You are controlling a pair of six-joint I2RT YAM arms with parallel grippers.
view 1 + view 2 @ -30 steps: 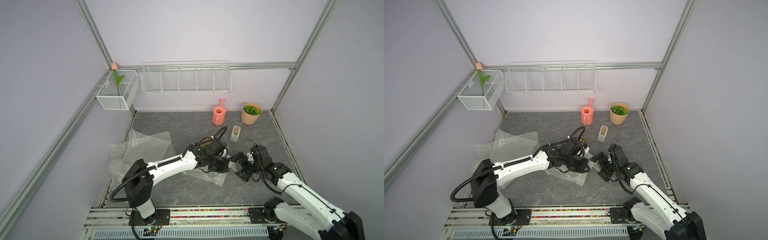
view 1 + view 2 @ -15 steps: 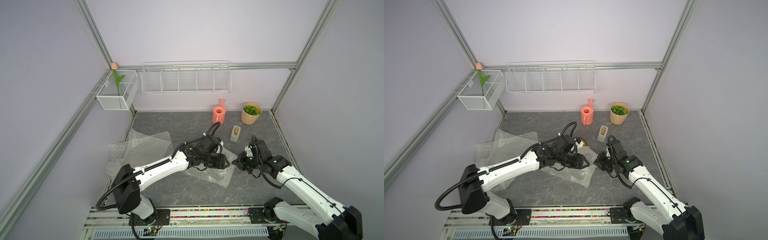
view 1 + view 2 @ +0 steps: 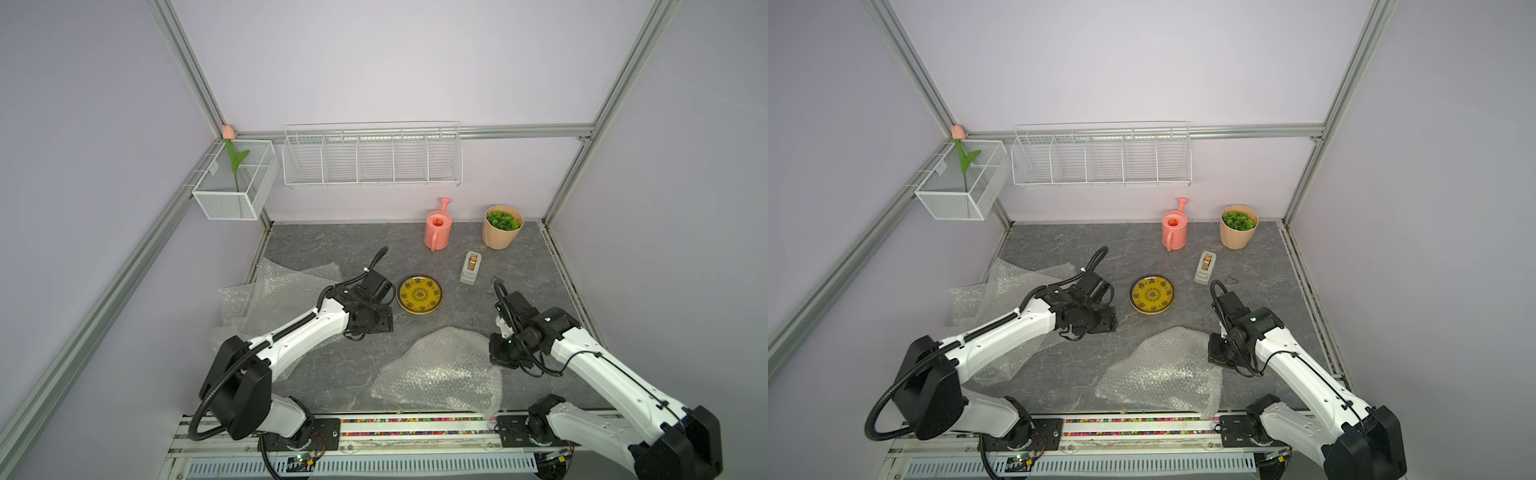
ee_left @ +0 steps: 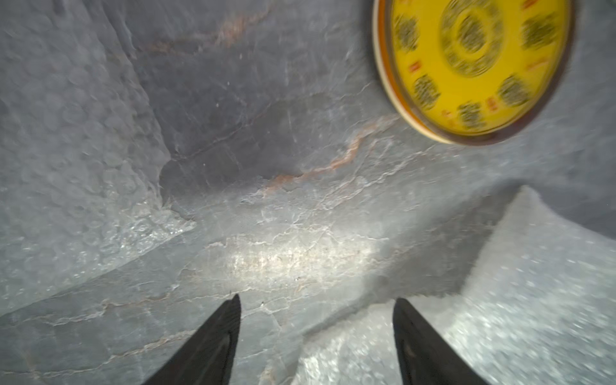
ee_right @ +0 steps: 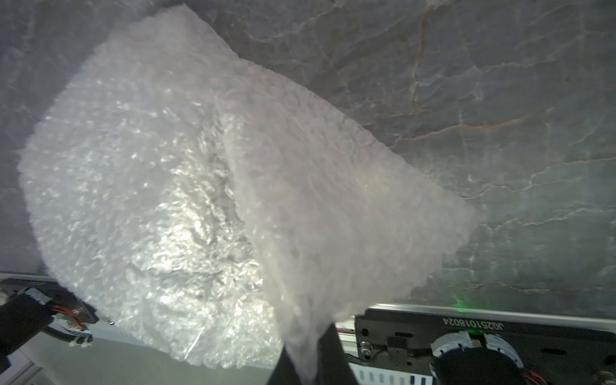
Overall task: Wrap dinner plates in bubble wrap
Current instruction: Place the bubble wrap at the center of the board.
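A yellow dinner plate (image 3: 419, 294) (image 3: 1151, 295) (image 4: 473, 66) with a dark pattern lies bare on the grey table (image 3: 340, 374). In front of it one bubble wrap sheet (image 3: 440, 370) (image 3: 1163, 370) (image 5: 200, 166) is bunched up, raised at its right edge. My right gripper (image 3: 500, 357) (image 3: 1219, 353) (image 5: 305, 363) is shut on that edge. My left gripper (image 3: 380, 322) (image 3: 1100, 322) (image 4: 316, 300) hangs open just left of the plate, pointing down, with table and an edge of the sheet between its fingers. Other plates are out of view.
More bubble wrap sheets (image 3: 278, 299) (image 3: 1005, 295) lie at the left under my left arm. A tape dispenser (image 3: 471, 267), a pink watering can (image 3: 437, 230) and a plant pot (image 3: 501, 226) stand at the back right. The front rail (image 3: 415, 424) touches the held sheet.
My left gripper opened, let go of the sheet and drew back left, exposing the plate. My right gripper shut on the sheet's right edge and pulled it toward the front.
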